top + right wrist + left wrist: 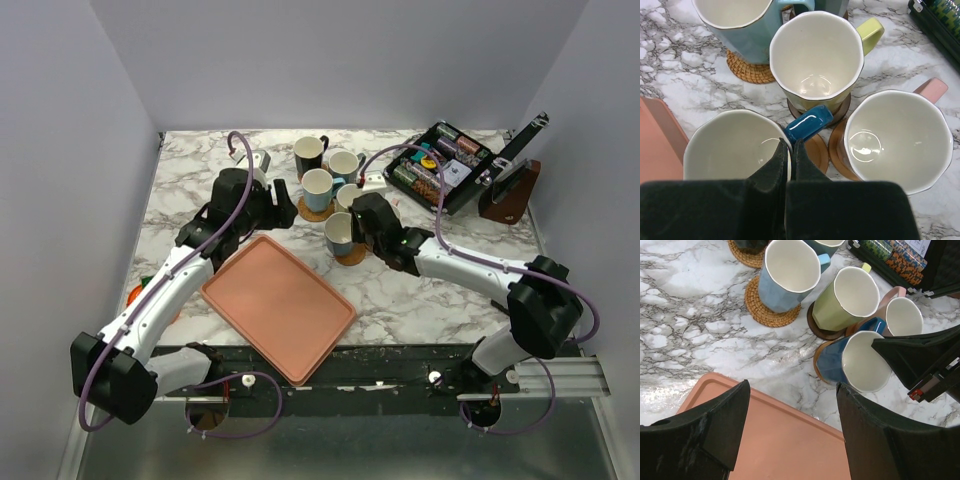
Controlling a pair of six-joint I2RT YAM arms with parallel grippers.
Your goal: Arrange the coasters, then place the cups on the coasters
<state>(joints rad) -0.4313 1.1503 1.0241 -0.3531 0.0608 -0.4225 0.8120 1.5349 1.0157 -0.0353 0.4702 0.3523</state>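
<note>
Right gripper (790, 146): fingers pinched together on the rim of the blue cup (727, 145) beside its handle. That cup stands on a tan coaster (819, 352), close by the yellowish cup (815, 55) and the pink cup (897, 140). Left gripper (792, 395): jaws wide apart, empty, above the edge of the salmon tray (785, 440), with the light blue cup (790, 272) on a woven coaster (762, 312) beyond.

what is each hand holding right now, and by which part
The right hand pinches the blue cup by its rim, beside the handle. The left hand is open and holds nothing.
</note>
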